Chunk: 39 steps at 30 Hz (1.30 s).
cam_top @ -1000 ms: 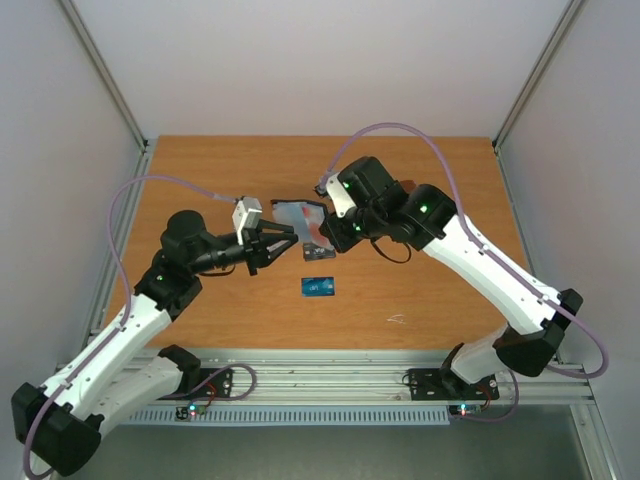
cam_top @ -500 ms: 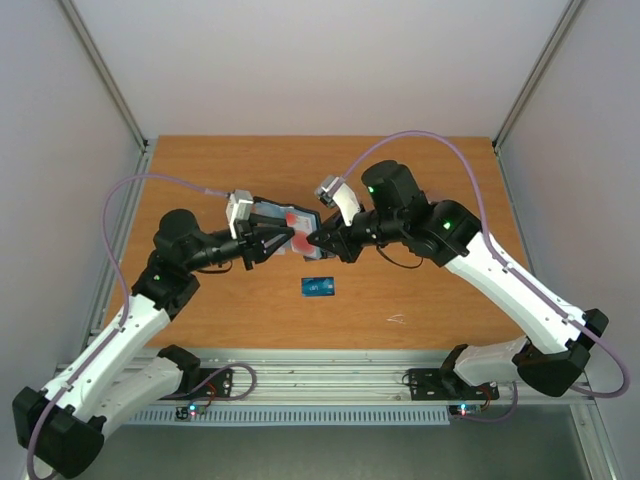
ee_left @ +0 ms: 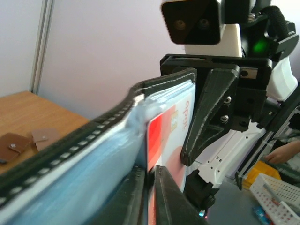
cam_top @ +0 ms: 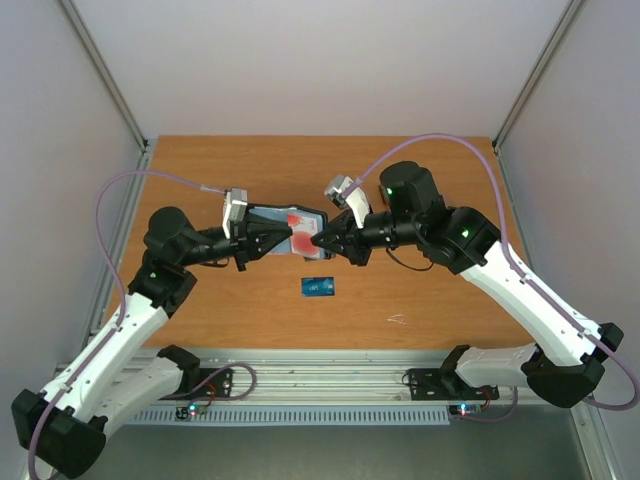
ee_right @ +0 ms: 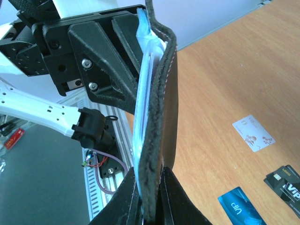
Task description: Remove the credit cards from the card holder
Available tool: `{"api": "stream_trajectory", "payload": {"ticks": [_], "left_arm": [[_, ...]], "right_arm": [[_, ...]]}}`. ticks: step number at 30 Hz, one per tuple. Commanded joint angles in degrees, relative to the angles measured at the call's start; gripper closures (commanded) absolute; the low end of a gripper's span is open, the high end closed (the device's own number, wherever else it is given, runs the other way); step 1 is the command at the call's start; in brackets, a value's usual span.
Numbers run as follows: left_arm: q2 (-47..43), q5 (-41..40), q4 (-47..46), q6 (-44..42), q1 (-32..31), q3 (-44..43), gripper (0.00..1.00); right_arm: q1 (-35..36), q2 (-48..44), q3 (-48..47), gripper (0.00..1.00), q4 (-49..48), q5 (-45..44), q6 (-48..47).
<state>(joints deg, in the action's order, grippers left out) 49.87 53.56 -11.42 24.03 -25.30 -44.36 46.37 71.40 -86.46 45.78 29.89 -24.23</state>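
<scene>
One red-and-white card [ee_left: 163, 136] pokes from the black, blue-lined card holder [ee_left: 93, 159].

**Arm pose check: both converged, both gripping**

I have both arms reaching forward, with the forearms turned inward toward each other and the wrists roughly level, tips almost meeting. My left gripper [cam_top: 284, 238] is pinched tight on a credit card [ee_left: 161, 140]. My right gripper [cam_top: 320, 240] is clamped on the edge of the card holder [ee_right: 161, 117], its fingers nearly together.

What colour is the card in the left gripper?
The card is red and white; left wrist view.
</scene>
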Motion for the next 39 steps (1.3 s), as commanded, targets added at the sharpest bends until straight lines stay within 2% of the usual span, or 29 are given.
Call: {"api": "stream_trajectory", "payload": {"ticks": [1,3,12,18,20,23,33,37,39], "left_arm": [[0.3,6.7,-7.0,0.2,-1.7,-2.6,0.87],[0.7,6.1,-7.9,1.5,-1.9,-2.8,0.83],[2.3,5.1,-9.9,4.1,-2.8,-4.7,0.83],[2.9,2.0,-12.4,11.4,0.7,-4.2,0.79],[3.2,3.4,-12.6,14.1,0.8,-4.4,0.72],[4.0,5.5,-11.4,14.7,0.3,-5.7,0.68],[6.7,4.7,-9.6,20.9,2.4,-8.2,0.68],[7.0,5.8,-8.7,20.6,1.9,-8.9,0.67],[7.1,8.1,-6.6,17.7,-0.4,-9.8,0.68]], "right_arm": [[-0.8,1.4,1.4,0.99,-9.2,2.4,0.9],[-0.9,2.1,1.3,0.99,-10.2,2.4,0.9],[-3.0,3.8,1.3,0.99,-14.0,4.8,1.0],[-8.2,0.9,5.6,0.99,-20.0,16.1,3.0],[-8.4,0.1,5.0,0.99,-19.0,17.8,1.3],[-8.4,0.4,3.2,0.99,-16.1,19.1,-1.3],[-9.9,-1.4,2.0,0.99,-14.5,23.9,-4.3],[-10.0,-1.5,1.3,0.99,-14.4,24.5,-3.7],[-10.0,-0.7,0.7,0.99,-14.7,23.3,-2.9]]}}
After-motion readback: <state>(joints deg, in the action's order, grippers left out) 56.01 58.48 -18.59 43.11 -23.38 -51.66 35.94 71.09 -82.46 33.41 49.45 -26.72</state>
